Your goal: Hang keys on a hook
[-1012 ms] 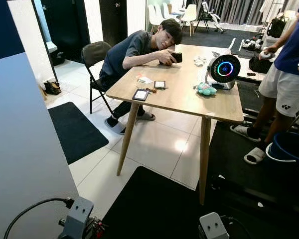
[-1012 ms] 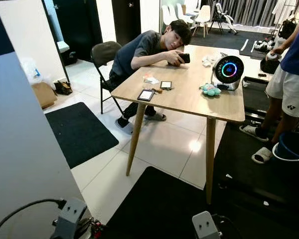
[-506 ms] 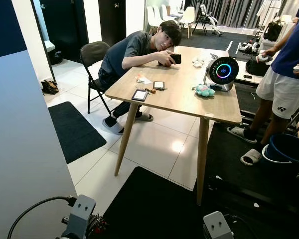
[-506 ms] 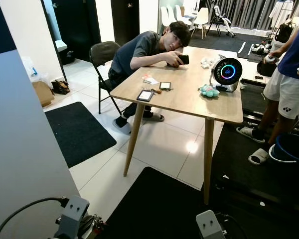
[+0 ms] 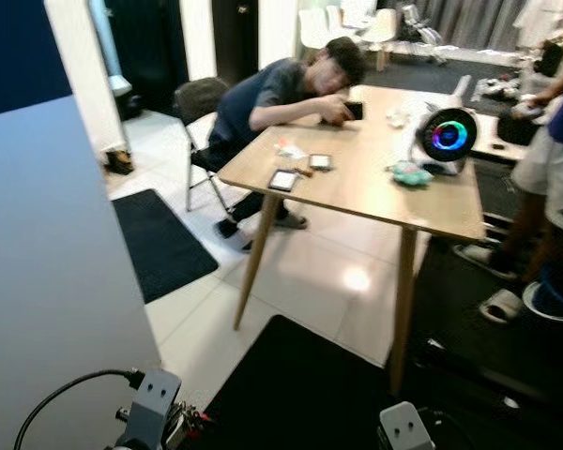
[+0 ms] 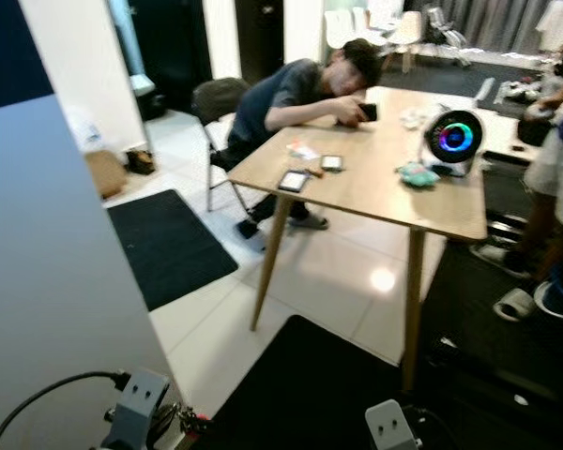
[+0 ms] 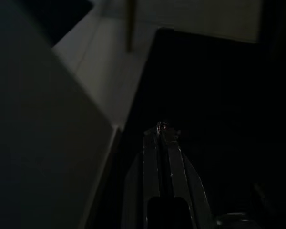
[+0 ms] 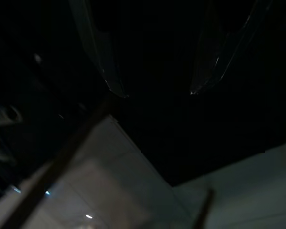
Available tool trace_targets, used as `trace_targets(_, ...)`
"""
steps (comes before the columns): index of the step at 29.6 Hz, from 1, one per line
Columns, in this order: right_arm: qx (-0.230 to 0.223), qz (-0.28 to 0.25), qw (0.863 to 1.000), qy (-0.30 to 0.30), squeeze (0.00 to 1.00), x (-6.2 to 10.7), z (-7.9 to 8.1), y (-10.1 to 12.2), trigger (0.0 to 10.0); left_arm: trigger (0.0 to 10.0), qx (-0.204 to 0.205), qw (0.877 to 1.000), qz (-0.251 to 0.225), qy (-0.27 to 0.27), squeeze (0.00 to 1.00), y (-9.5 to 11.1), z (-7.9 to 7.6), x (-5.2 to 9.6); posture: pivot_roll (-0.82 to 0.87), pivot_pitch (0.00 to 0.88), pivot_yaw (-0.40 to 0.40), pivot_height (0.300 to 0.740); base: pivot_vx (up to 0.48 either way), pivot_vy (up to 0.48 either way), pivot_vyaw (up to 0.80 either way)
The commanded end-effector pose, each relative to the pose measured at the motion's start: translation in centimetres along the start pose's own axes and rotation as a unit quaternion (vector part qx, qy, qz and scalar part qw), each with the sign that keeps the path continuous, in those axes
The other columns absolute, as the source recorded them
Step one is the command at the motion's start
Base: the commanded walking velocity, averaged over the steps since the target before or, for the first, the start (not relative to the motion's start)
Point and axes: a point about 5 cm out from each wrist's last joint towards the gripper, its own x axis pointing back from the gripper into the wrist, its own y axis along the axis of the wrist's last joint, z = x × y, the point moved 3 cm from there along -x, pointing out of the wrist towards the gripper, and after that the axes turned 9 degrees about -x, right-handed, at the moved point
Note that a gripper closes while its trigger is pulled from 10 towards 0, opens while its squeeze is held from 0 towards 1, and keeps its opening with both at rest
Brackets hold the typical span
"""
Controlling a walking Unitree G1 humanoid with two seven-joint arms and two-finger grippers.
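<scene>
My left gripper point(image 7: 161, 131) hangs low beside the grey wall panel point(image 5: 47, 281), over a black mat. Its two fingers are pressed together, and a thin metal key ring point(image 7: 160, 125) pokes out at their tips. A small reddish bit of the keys point(image 5: 195, 415) shows next to my left wrist point(image 5: 152, 398) at the bottom of the left eye view. In the dark right wrist view my right gripper point(image 8: 155, 93) hangs idle, with its fingers apart and nothing between them. I see no hook.
A wooden table point(image 5: 375, 187) stands ahead with phones, a round glowing device point(image 5: 448, 136) and a small plush on it. A person point(image 5: 281, 89) sits leaning on its far left side. Another person point(image 5: 558, 159) stands at the right by a blue bucket. Black mats point(image 5: 159, 244) lie on white tiles.
The whole picture has shifted to the right and gone blurred, so the camera is moving. Both arms hang as before, and the seated person has stayed put.
</scene>
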Motion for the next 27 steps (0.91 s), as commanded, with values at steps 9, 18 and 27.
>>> trace_targets(9, -0.001, 0.009, 1.0, 0.007, 0.0, 0.45, 0.05, -0.7, 10.0, 10.0, -0.001, 1.0, 0.008, 0.0, 0.0, -0.72, -0.37, 0.28, 0.06, 0.119, 0.002, 0.74, 0.0, 0.0, 0.8)
trace_targets(18, -0.001, 0.01, 1.0, 0.009, 0.0, 0.51, 0.15, -0.79, 10.0, 10.0, -0.001, 1.0, 0.009, 0.001, 0.0, -0.71, -0.3, 0.23, 0.06, 0.122, 0.004, 0.74, 0.0, 0.0, 0.79)
trace_targets(27, -0.003, 0.011, 1.0, 0.009, 0.0, 0.58, 0.3, -0.93, 10.0, 10.0, -0.003, 1.0, 0.009, 0.0, 0.0, -0.71, -0.27, 0.25, 0.06, 0.127, 0.007, 0.74, 0.0, 0.0, 0.77)
